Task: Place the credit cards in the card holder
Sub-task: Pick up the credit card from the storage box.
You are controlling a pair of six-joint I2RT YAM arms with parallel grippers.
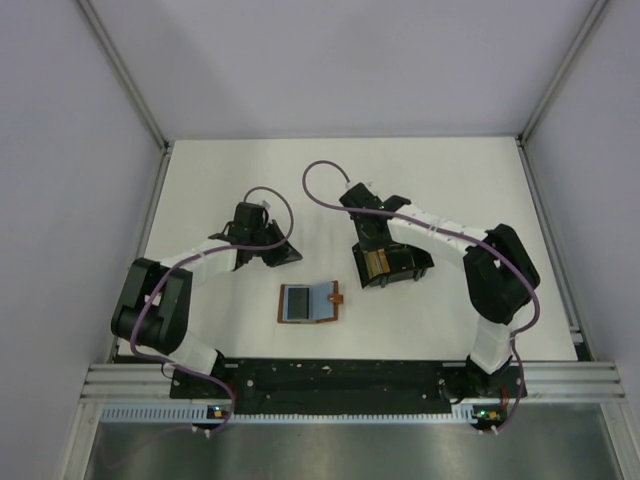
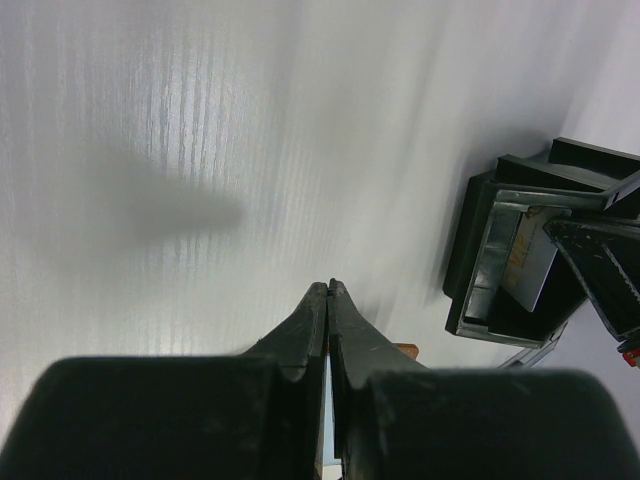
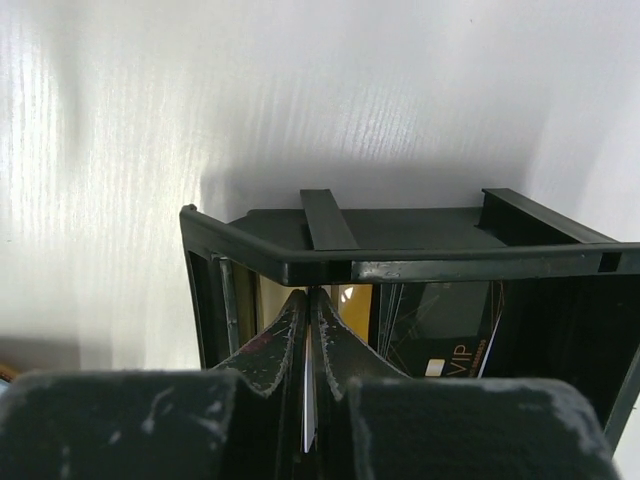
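Your brown leather card holder lies open, flat on the white table.
Both pincers are pinched shut, nothing visibly held: left gripper over the table, right gripper inside the rigid black box among glossy credit cards.

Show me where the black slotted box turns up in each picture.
Top external: black slotted box, right of centre, beneath the right arm.
Left wrist: the box at the right edge.
Right wrist: the box fills the lower middle.
Shared landmark: the white table under it.
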